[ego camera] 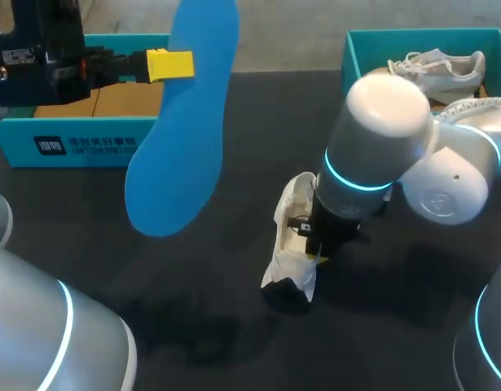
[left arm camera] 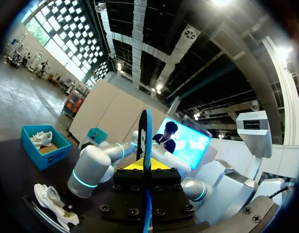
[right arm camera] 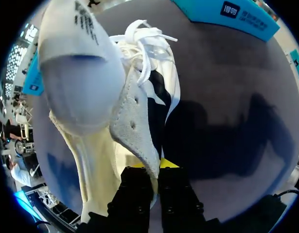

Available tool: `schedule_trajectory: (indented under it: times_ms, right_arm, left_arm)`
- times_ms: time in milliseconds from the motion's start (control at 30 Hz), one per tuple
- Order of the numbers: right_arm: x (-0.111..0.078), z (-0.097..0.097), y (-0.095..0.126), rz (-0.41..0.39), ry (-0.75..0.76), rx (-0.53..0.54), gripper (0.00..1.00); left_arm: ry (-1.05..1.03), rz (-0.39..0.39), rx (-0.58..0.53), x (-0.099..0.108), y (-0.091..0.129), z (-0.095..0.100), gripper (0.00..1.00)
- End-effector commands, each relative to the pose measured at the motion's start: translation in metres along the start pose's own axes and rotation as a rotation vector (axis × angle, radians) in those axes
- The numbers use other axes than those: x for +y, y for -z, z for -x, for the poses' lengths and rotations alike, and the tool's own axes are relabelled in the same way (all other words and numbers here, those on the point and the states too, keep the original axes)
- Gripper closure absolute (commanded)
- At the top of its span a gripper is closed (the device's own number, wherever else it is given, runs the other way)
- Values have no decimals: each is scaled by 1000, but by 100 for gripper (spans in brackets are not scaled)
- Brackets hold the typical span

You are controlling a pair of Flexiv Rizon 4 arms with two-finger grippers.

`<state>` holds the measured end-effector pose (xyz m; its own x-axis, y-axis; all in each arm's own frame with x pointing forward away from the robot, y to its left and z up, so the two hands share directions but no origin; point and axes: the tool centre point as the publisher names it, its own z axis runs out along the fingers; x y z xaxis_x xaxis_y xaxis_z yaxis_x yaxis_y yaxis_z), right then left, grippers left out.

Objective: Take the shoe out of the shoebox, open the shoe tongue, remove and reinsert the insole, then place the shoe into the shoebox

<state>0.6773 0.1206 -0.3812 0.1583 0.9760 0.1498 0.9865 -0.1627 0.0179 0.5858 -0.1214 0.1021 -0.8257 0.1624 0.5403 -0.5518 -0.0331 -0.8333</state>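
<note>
1. Presently, removal looks complete: my left end effector [ego camera: 169, 65] grips the blue insole [ego camera: 182, 138] aloft.
2. My right end effector [right arm camera: 154, 163] pinches the side of the collar, steadying the shoe [ego camera: 287, 213] on the desk [ego camera: 234, 334].
3. Reinsertion next requires aligning the insole with the opening.

Tabletop [ego camera: 193, 269]: dark and matt, with soft shadows on its near part.
Left shoebox [ego camera: 87, 145]: teal, open, at the far left edge; brown cardboard floor inside, white print on its front wall.
Right shoebox [ego camera: 421, 33]: teal, open, at the far right corner, well apart from the left one.
Second shoe [ego camera: 441, 67]: white, laced, lying inside the right shoebox.
Shoe [ego camera: 287, 262]: white, out on the tabletop right of the middle, nearer than both boxes, propped up at a tilt, its pale opening showing.
</note>
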Motion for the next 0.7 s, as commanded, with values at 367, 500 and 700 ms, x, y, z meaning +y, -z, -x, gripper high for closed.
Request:
schedule_trajectory:
  times_ms: [367, 500, 700]
  right_arm:
    - [-5, -17, -9, 13, 80, -48, 100]
    - [-4, -16, -4, 30, 104, -61, 100]
    - [-4, -14, 3, 49, 142, -68, 100]
  left_arm:
    - [0, 5, 0, -1, 0, 1, 100]
    - [0, 5, 0, -1, 0, 1, 100]
    - [0, 5, 0, -1, 0, 1, 100]
